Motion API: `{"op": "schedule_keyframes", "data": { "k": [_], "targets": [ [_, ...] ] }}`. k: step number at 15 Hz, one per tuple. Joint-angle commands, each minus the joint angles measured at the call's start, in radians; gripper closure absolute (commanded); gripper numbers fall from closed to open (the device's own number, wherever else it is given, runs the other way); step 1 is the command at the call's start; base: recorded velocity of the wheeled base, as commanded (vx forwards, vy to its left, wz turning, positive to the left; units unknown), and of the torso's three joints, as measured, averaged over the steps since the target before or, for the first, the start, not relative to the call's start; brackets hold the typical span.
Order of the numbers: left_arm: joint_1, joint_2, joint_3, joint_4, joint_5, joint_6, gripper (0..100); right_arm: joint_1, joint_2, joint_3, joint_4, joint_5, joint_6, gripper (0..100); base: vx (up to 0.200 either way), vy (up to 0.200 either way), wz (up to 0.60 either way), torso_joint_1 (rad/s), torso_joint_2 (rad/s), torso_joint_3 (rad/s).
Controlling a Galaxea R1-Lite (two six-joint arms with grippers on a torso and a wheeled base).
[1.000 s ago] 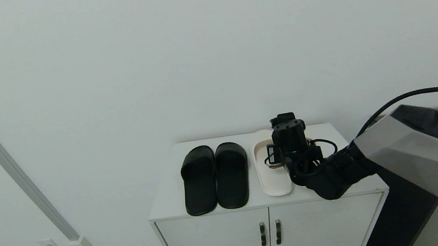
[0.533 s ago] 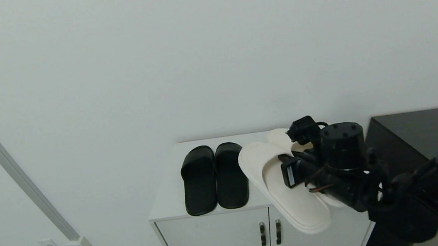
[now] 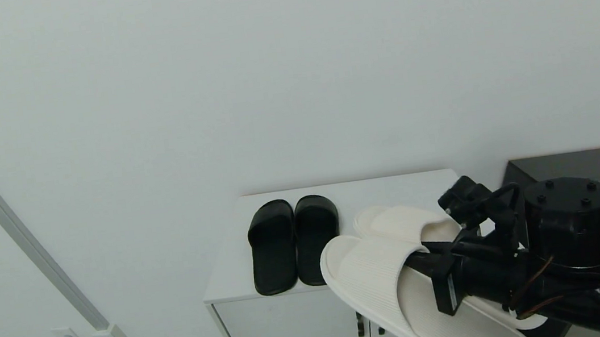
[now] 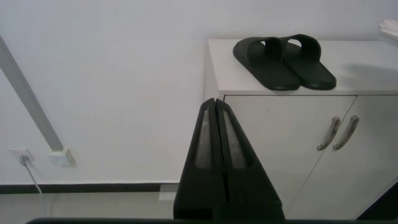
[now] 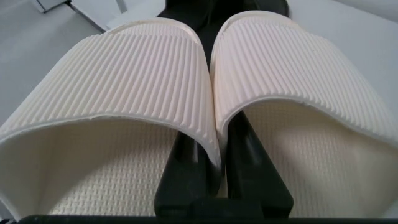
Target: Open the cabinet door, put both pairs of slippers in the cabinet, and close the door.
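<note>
cabinet: white cabinet (image 3: 388, 189), both doors closed, the two handles (image 4: 339, 132) side by side at the centre seam.
white slippers: the pair (image 3: 381, 273) is clear of the cabinet top, in the air in front of the cabinet's right door and overlapping its front edge in the head view. Toes point up and towards the cabinet, soles down.
right gripper: right gripper (image 3: 417, 261) has one finger inside each slipper. The jaws pinch the two adjoining inner strap walls together (best seen in the right wrist view, white slippers (image 5: 124, 81) either side of the gripper (image 5: 208, 155)).
left gripper: left gripper (image 4: 216, 124) is low, out in front of the cabinet's left side, facing it. Jaws are pressed together with nothing between them.
black slippers: the pair (image 3: 295, 243) sits side by side on the cabinet's top, left half, toes towards the wall, untouched.
handling: the white pair looks like moulded foam or rubber, with ribbed straps and fairly stiff soles. It will likely hold its shape in a strap grip. The black pair looks like moulded foam or rubber, about as stiff.
grip point: same trick should suit the black pair, taking both inner strap walls in one pinch.
step: judged to be carrying the white pair, door not yet open. The empty left gripper is the obvious one for a handle.
risk: straps could slip from the pinch, and soles could catch the door edge.
</note>
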Motion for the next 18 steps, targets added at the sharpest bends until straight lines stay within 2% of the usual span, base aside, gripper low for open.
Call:
{"op": "schedule_keyframes", "data": {
  "k": [1, 7, 16, 18],
  "targets": [
    [0.0, 0.001, 0.0, 0.0, 0.001, -0.001, 100, 0.001, -0.034, 0.008, 0.021, 0.001, -0.002, 100, 0.0, 0.0, 0.0, 0.0, 0.0, 0.0],
    [0.0, 0.001, 0.0, 0.0, 0.001, -0.001, 100, 0.009, -0.1, -0.007, 0.168, -0.002, -0.046, 100, 0.0, 0.0, 0.0, 0.0, 0.0, 0.0],
    [0.0, 0.001, 0.0, 0.0, 0.001, -0.003, 100, 0.013, -0.098, 0.006, 0.178, -0.002, -0.063, 100, -0.2, 0.0, 0.0, 0.0, 0.0, 0.003],
    [0.0, 0.001, 0.0, 0.0, 0.001, -0.003, 100, 0.012, -0.098, 0.016, 0.175, 0.001, -0.063, 100, 0.0, 0.0, 0.0, 0.0, 0.0, 0.0]
  ]
}}
